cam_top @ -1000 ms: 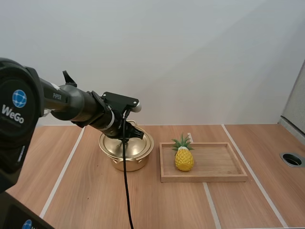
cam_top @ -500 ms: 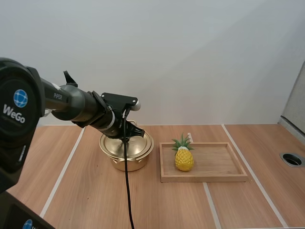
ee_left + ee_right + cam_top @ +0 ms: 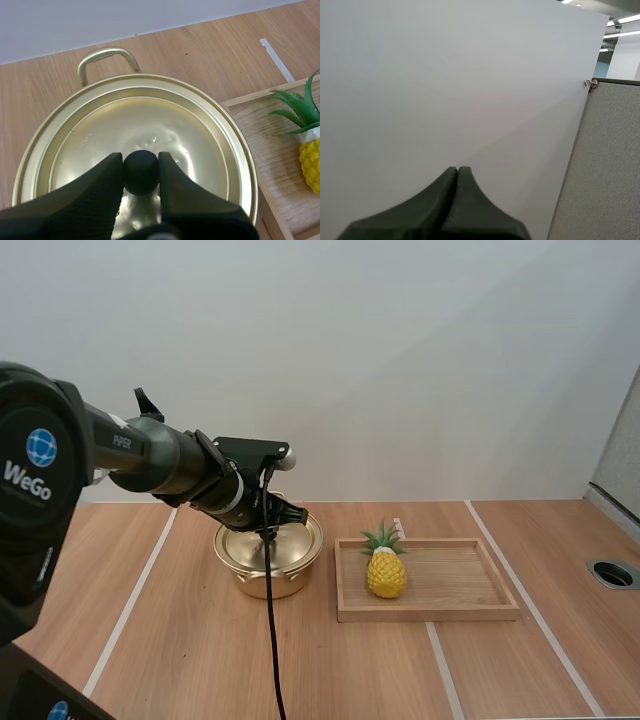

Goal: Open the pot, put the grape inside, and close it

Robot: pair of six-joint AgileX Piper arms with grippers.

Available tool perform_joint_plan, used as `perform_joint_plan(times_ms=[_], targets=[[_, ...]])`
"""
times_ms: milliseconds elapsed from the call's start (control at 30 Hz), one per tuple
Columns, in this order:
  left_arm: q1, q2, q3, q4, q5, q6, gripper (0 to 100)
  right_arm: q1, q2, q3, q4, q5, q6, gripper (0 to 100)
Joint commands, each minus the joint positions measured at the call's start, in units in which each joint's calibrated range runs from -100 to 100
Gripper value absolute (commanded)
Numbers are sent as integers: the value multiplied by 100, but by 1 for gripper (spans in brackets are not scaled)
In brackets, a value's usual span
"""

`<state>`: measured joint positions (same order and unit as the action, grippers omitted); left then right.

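Observation:
A golden pot [image 3: 268,568] stands on the table left of centre, its golden lid [image 3: 150,115] resting on it. My left gripper [image 3: 276,524] reaches over the pot from the left. In the left wrist view my left gripper [image 3: 140,162] is shut on the lid's black knob [image 3: 141,172], one finger on each side. A yellow toy pineapple [image 3: 386,572] with green leaves stands in the wooden tray [image 3: 455,588] to the right of the pot. My right gripper [image 3: 457,172] is shut on nothing and faces a white wall.
The tray's near corner [image 3: 260,145] lies close beside the pot, with the pineapple [image 3: 312,160] just past it. White tape lines [image 3: 130,605] cross the wooden table. A round hole [image 3: 612,574] sits near the table's right edge.
My left gripper, with the lid's knob between its fingers, has hardly moved over the pot. The pineapple and tray have not moved.

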<state>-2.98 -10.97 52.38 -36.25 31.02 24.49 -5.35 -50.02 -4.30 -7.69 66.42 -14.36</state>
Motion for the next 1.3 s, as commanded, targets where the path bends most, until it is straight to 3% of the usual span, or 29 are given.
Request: perform_joint_plan(times_ms=[0, 367, 433, 600, 667, 1100, 1267], targets=[[-20, -46, 20, -77, 96, -43, 0, -18, -68, -36, -54, -42, 26, 0], [-20, -46, 20, 41, 240, -36, 3, -18, -68, -36, -54, -42, 26, 0], [-20, -46, 20, 13, 240, -36, 18, -18, -68, -36, -54, -42, 26, 0], [-20, -46, 20, 11, 240, 21, 73, -18, -68, -36, -54, -42, 26, 0], [-20, -46, 20, 11, 272, 156, 87, -18, -68, -36, -54, -42, 26, 0], [-20, -46, 20, -210, 162, 283, 89, -18, -68, -36, -54, -42, 26, 0], [-20, -205, 20, -210, -392, 254, 97, -18, -68, -36, -54, -42, 26, 0]])
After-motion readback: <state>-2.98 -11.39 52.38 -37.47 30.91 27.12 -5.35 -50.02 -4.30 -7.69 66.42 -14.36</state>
